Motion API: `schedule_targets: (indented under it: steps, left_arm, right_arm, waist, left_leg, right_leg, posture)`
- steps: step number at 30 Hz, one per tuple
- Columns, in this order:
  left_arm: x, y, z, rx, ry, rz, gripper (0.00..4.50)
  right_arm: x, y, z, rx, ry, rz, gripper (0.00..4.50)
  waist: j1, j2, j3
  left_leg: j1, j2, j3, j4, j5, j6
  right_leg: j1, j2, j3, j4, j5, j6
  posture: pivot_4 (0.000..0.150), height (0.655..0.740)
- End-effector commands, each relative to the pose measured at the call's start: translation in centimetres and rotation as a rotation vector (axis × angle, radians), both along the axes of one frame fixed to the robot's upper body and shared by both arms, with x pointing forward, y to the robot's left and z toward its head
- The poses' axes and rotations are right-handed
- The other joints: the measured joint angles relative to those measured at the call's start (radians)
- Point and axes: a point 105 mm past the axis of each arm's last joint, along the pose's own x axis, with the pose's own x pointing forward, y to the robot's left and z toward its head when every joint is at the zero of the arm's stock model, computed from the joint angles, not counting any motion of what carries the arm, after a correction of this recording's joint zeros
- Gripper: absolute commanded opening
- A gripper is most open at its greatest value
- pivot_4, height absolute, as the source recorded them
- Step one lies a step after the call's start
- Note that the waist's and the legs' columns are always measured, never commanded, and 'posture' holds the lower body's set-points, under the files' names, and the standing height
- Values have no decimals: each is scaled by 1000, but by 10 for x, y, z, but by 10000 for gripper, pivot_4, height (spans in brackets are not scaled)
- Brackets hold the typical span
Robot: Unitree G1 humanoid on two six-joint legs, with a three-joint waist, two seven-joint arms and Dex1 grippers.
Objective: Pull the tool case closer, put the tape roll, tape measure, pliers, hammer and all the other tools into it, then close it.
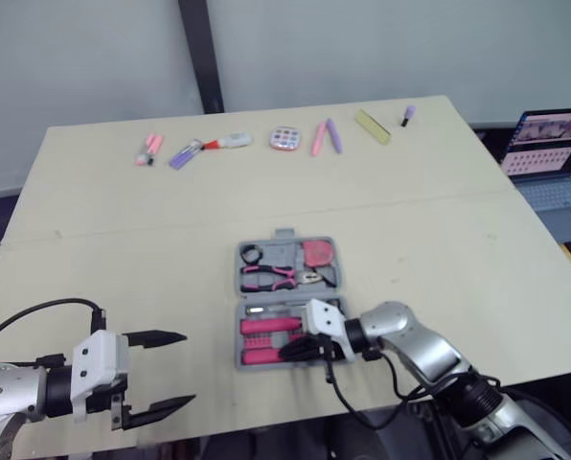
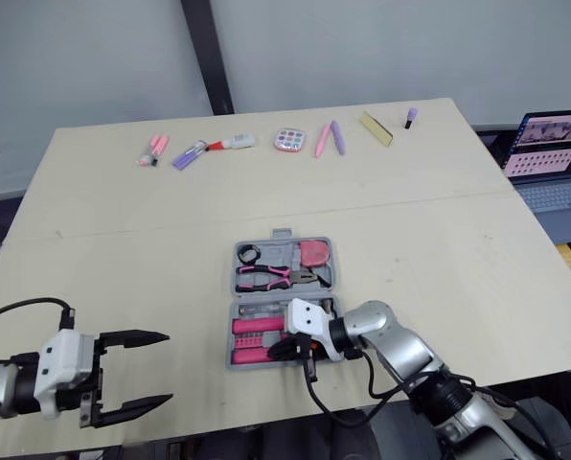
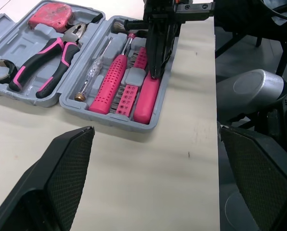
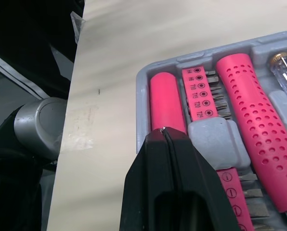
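Observation:
The grey tool case [image 1: 285, 234] lies open near the table's front edge. Its far half holds a black tape roll [image 1: 252, 254], pink-handled pliers [image 1: 266, 278] and a pink tape measure [image 1: 317, 254]. Its near half holds a perforated pink handle [image 4: 259, 115], a pink bit strip [image 4: 199, 94] and a smooth pink handle [image 4: 166, 103]. My right gripper [image 1: 290, 352] is shut with nothing between its fingers, its tips down over the smooth pink handle. My left gripper [image 1: 183, 370] is open over bare table, left of the case and close to the front edge.
Along the table's far edge lie pink markers [image 1: 149, 149], a purple marker [image 1: 185, 155], a round pink item [image 1: 285, 139], two pens [image 1: 326, 137] and a yellowish block [image 1: 372, 126]. A laptop [image 1: 554, 163] sits off the right side. The case's near wall is close to the table edge.

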Motion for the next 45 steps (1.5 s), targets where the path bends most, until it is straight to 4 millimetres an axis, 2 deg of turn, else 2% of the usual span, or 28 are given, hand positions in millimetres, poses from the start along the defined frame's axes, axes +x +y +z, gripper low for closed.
schedule_targets:
  steps: [1, 21, 27, 30, 32, 37, 39, 41, 45]
  left_arm:
    - [-1, 3, 5, 3, -23, 7, 45000]
    - [-1, 6, 8, 12, -26, 6, 45000]
    - [0, 6, 8, 8, -28, 3, 45000]
    - [0, 6, 7, 7, -28, 3, 45000]
    - [1, 5, 6, -2, -29, 14, 45000]
    - [6, 6, 5, -57, -29, 77, 45000]
    - [9, 6, 3, -69, -26, 92, 45000]
    - [13, 5, 1, -82, -23, 113, 45000]
    - [18, 8, -10, -90, -9, 162, 45000]
  right_arm:
    - [-3, -4, -7, -6, 21, 2, 389]
    - [-8, -16, -38, -75, 79, -36, 389]
    - [-8, -19, -42, -87, 82, -43, 389]
    - [-7, -18, -37, -62, 76, -47, 389]
    - [-5, -14, -23, -11, 57, -55, 389]
    - [5, -4, 56, 194, -59, -106, 389]
    - [5, -5, 78, 227, -86, -130, 389]
    - [1, -17, 91, 201, -90, -158, 389]
    - [-11, -52, 90, 113, 1, -250, 389]
  waist:
    - [0, 0, 0]
    - [1, -3, -2]
    - [1, -3, -2]
    - [1, -3, -2]
    - [1, -3, -2]
    - [2, -2, -1]
    - [2, -2, -1]
    - [5, -3, -1]
    - [26, -3, -1]
  left_leg:
    - [0, 0, 0, 0, 0, 0]
    - [6, 0, 2, -1, 0, 0]
    - [11, 2, 5, -3, -2, -1]
    - [12, 2, 5, -3, -2, -1]
    - [12, 2, 5, -3, -2, -1]
    - [11, 2, 5, -2, -2, -1]
    - [10, 2, 6, -2, -2, -1]
    - [10, 3, 6, -2, -2, -1]
    - [10, 3, 7, -2, -5, 0]
  right_leg:
    - [0, 0, 0, 0, 0, 0]
    - [3, 0, 0, 0, 0, 0]
    - [7, 0, 0, 0, 0, -1]
    - [8, 0, 0, 0, -1, -1]
    - [8, 0, 0, 0, -1, -1]
    - [6, 0, 0, 1, -1, -1]
    - [5, 0, 0, 1, 0, -1]
    - [5, 0, -1, 2, -1, -1]
    - [5, 0, -1, 1, 0, -2]
  posture:
    - [1500, 7400]
    - [1500, 7400]
    - [1500, 7400]
    - [1500, 7400]
    - [1500, 7400]
    - [1500, 7400]
    - [1500, 7400]
    - [1500, 7400]
    - [1500, 7400]
